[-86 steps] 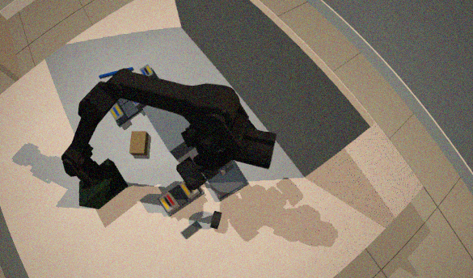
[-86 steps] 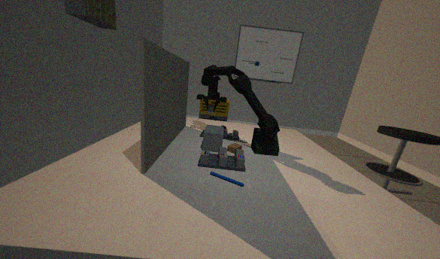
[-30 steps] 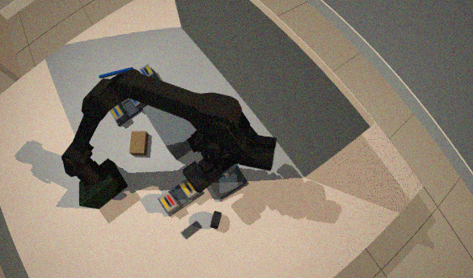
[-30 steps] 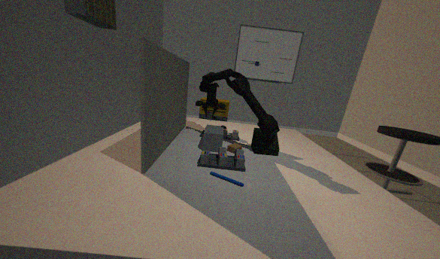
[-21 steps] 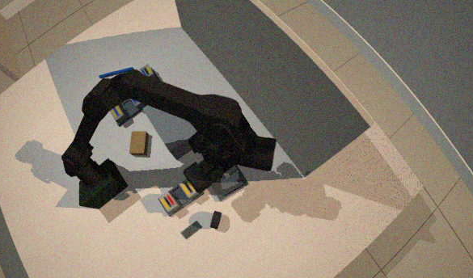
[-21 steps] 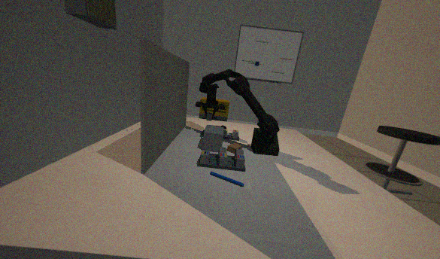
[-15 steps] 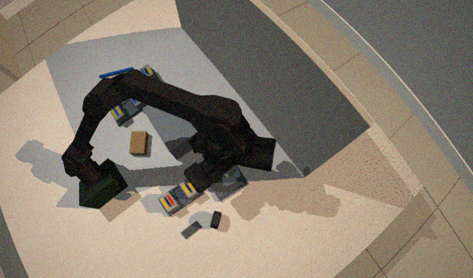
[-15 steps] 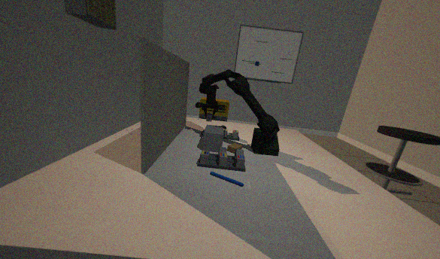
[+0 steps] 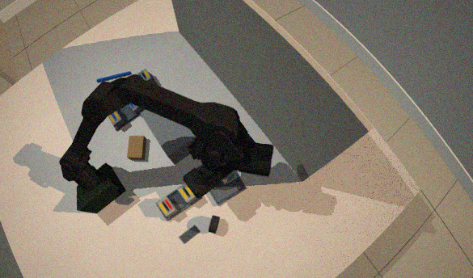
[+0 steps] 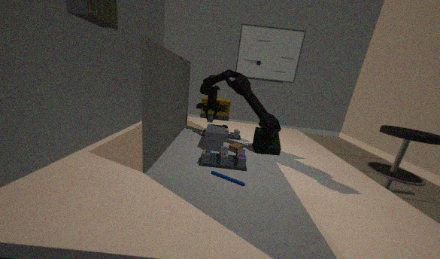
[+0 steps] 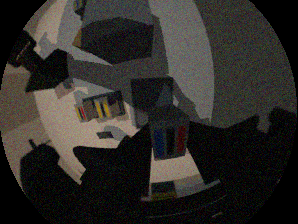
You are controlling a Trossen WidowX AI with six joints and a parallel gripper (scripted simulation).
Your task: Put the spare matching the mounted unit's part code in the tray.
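Note:
My gripper (image 10: 210, 114) (image 11: 162, 123) is shut on a grey spare (image 11: 169, 140) with blue, black and red stripes, held upright in the air. The grey tray (image 9: 227, 195) (image 11: 143, 95) is below and just beyond the held spare in the wrist view; the arm partly covers it in the top view. A row of striped units (image 9: 167, 206) (image 11: 101, 109) stands beside the tray, with yellow and red stripes. Another row of units (image 9: 116, 118) (image 10: 225, 155) stands farther off. A large grey block (image 10: 213, 136) (image 11: 117, 42) stands between; no code is readable on it.
A tall grey panel (image 9: 268, 85) (image 10: 164, 105) stands along one side. A brown box (image 9: 137, 147) (image 10: 236, 147) and a blue rod (image 9: 114, 77) (image 10: 228, 178) lie near the farther row. A small black piece (image 9: 214, 224) and a grey piece (image 9: 189, 234) lie near the tray-side row.

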